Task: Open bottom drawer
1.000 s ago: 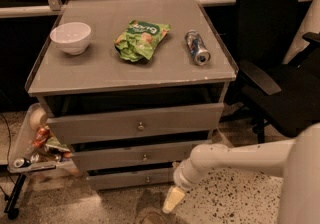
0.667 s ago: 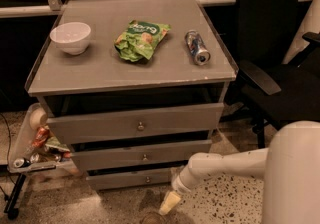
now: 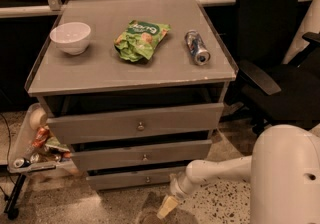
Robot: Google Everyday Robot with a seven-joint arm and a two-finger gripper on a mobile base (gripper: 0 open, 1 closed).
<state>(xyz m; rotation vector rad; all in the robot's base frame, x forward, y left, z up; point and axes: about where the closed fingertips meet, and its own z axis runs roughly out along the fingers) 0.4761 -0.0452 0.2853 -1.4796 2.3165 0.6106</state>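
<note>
The bottom drawer (image 3: 131, 179) is the lowest and slimmest grey front of three, with a small round metal knob (image 3: 147, 179) at its centre. It sits nearly flush, its inside hidden. My gripper (image 3: 167, 207) hangs at the end of the white arm, low over the floor, just below and to the right of the drawer's front, pointing down-left. It does not touch the knob.
Above are the middle drawer (image 3: 142, 155) and the top drawer (image 3: 137, 124). The cabinet top holds a white bowl (image 3: 70, 37), a green chip bag (image 3: 141, 40) and a can (image 3: 197, 47). A black chair (image 3: 280, 63) stands right; a tray of items (image 3: 32, 145) left.
My arm has drawn further left and nearer the camera, and the gripper has moved down towards the floor below the bottom drawer. The drawers have not moved.
</note>
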